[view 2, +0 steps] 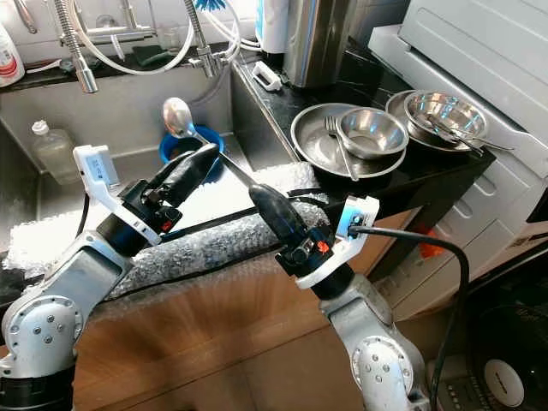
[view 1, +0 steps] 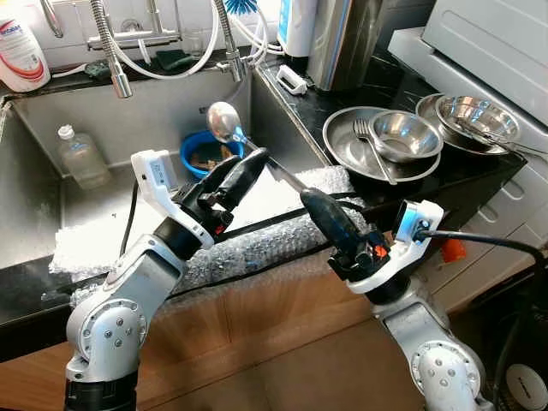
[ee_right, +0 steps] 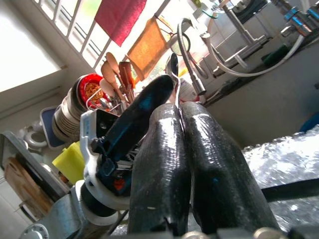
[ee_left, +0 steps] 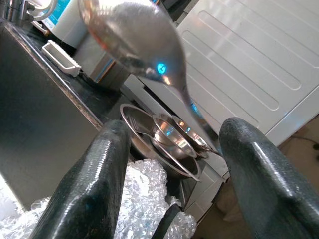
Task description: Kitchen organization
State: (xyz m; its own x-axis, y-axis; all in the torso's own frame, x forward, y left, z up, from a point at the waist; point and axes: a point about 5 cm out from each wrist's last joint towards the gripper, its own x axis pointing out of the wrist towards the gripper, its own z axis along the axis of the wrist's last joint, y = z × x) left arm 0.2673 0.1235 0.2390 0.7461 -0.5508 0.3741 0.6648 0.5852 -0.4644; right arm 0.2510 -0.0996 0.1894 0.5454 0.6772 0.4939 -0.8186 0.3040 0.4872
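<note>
A steel spoon (view 1: 224, 120) is held in the air over the sink's front edge, bowl end up and toward the sink. My right gripper (view 1: 310, 199) is shut on the lower end of its handle; in the right wrist view the right gripper (ee_right: 179, 102) has both fingers pressed together on the spoon (ee_right: 173, 64). My left gripper (view 1: 255, 160) is near the bowl end of the shaft. The left wrist view shows the left gripper (ee_left: 177, 127) open, with the spoon (ee_left: 134, 40) running just beyond its spread fingertips (ee_left: 99, 169) without contact.
A blue bowl (view 1: 204, 150) and a plastic bottle (view 1: 81, 157) lie in the steel sink (view 1: 145, 111). Bubble wrap (view 1: 257, 240) covers the sink's front edge. On the black counter (view 1: 488, 171) to the right stand stacked steel plates and bowls (view 1: 402, 137) with a fork (view 1: 370, 141).
</note>
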